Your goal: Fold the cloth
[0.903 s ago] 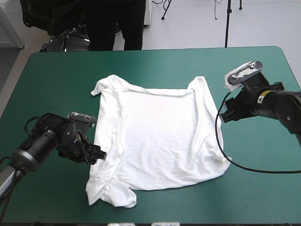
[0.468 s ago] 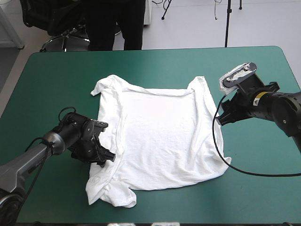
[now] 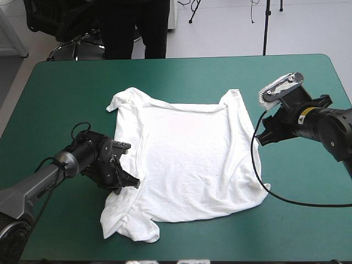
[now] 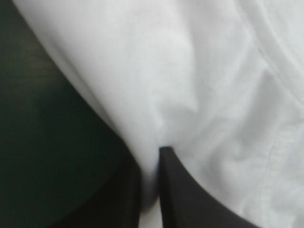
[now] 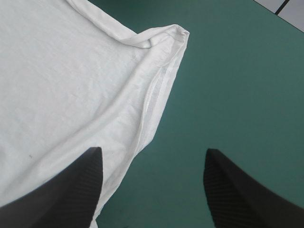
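Left gripper [image 3: 126,180] at 8 o'clock edge of T-shirt [image 3: 187,165]: fingers pinched almost together, white fabric nipped between them. T-shirt spread flat at centre of teal-green table [image 3: 60,93], wrinkled, side edges rolled slightly inward. Right gripper [image 3: 263,135] at T-shirt's 3 o'clock edge: fingers wide apart, holding nothing, 1 over hem, 1 over bare cover. Progress, as judged: 0 folds made; 1 grasp secured; right grasp and all folding left.
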